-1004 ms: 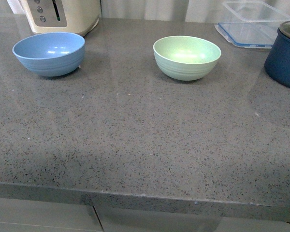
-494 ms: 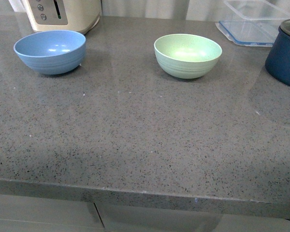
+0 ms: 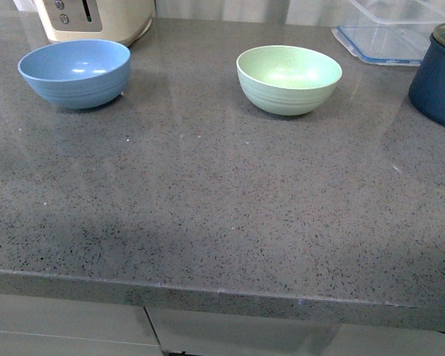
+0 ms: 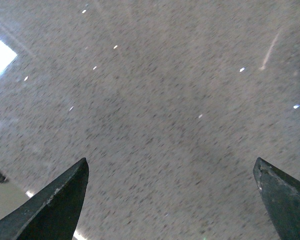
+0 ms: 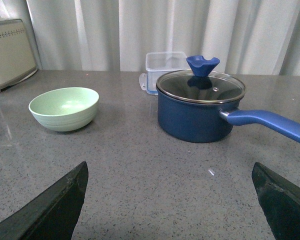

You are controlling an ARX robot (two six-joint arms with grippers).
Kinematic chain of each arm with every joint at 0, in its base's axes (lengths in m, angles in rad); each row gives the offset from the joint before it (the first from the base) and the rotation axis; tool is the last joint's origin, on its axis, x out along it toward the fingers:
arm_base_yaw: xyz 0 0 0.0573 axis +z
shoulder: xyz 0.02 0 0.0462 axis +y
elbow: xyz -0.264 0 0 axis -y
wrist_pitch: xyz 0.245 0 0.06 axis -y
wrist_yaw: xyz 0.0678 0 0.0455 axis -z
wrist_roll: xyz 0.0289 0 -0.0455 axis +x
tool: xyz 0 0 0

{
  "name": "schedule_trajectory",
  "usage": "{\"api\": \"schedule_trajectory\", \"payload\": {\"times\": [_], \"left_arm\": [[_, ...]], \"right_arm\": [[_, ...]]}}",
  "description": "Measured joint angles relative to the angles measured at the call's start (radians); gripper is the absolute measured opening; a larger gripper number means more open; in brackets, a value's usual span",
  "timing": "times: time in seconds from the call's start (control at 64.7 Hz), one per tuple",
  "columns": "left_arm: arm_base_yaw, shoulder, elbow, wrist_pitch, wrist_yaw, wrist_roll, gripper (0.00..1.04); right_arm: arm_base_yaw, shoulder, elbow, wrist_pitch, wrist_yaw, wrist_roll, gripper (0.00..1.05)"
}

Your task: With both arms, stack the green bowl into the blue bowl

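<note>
Over the last second only the framing of the front view is shifting slightly. The green bowl (image 3: 289,79) and blue bowl (image 3: 74,73) are keeping their places on the grey speckled countertop (image 3: 222,215), well apart, blue to the left and green near the middle, both upright and empty. No grasp is under way, so the task is judged to be only beginning.

The left gripper (image 4: 170,165) is hanging with fingers spread wide over bare stone. The right gripper (image 5: 170,167) is likewise gaping, empty, facing the green bowl and the lidded navy saucepan (image 5: 200,112).

Neither arm is appearing in the front view. The blue bowl is lying outside both wrist views. The saucepan and the cream appliance (image 3: 96,18) are being cropped at the front view's edges.
</note>
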Motion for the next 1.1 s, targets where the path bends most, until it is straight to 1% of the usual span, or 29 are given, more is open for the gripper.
{"api": "schedule_trajectory", "payload": {"times": [0.124, 0.324, 0.695, 1.097], "left_arm": [[-0.036, 0.093, 0.108, 0.0, 0.036, 0.001, 0.98], [-0.079, 0.219, 0.239, -0.043, 0.039, 0.003, 0.98], [-0.082, 0.398, 0.414, -0.063, 0.034, 0.002, 0.98], [-0.09, 0.507, 0.516, -0.073, 0.047, -0.014, 0.98]], "right_arm": [[0.0, 0.0, 0.0, 0.0, 0.0, 0.0, 0.95], [0.0, 0.0, 0.0, 0.0, 0.0, 0.0, 0.95], [0.0, 0.0, 0.0, 0.0, 0.0, 0.0, 0.95], [0.0, 0.0, 0.0, 0.0, 0.0, 0.0, 0.95]]}}
